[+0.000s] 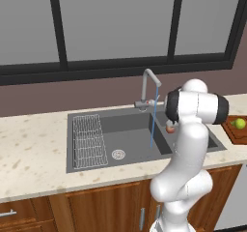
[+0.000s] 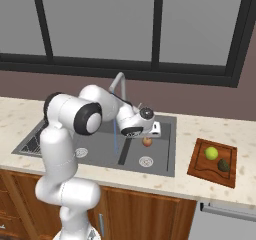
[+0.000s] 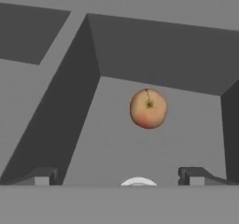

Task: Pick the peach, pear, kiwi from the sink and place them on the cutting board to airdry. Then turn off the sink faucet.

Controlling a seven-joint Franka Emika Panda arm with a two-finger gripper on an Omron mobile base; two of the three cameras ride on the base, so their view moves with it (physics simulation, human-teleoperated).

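- Gripper (image 3: 119, 176) hung wide open, empty, over the sink (image 2: 165, 164).
- Peach (image 3: 148, 108) lay on the basin floor toward the far wall.
- Pear (image 2: 211, 153) and probably the kiwi (image 2: 223, 165) sat on the cutting board (image 2: 199, 170).

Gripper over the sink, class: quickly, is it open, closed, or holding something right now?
Gripper: open, fingers spread wide and holding nothing, poised above the peach lying in the sink.
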